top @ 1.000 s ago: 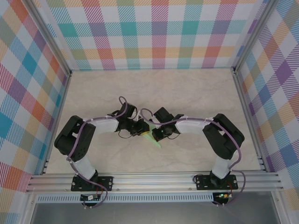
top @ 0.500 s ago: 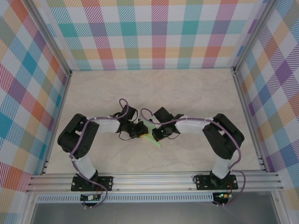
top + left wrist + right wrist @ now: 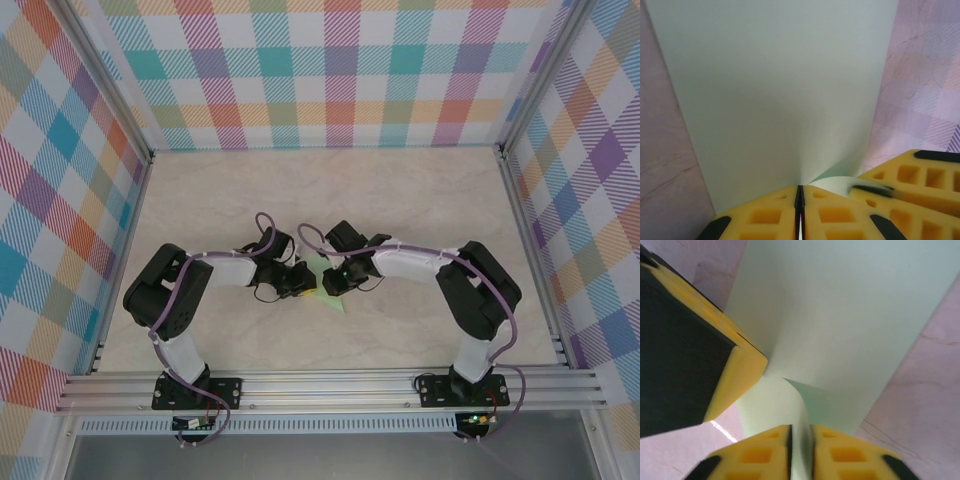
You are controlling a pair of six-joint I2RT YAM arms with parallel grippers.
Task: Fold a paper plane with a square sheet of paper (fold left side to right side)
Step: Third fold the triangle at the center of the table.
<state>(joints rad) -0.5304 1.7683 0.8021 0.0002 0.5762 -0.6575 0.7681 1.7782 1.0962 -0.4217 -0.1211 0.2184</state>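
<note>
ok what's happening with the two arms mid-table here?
The left gripper and right gripper meet over the table on one pale green sheet of paper. The left is pinched shut on its edge. The right has paper between its fingers with a slight gap, so its hold is unclear. The sheet curls between them, not flat.

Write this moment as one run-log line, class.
left fingers: shut on thin pale green paper sheet | right fingers: slightly parted, sheet edge between them | sheet: curled near both arms' fingers
</note>
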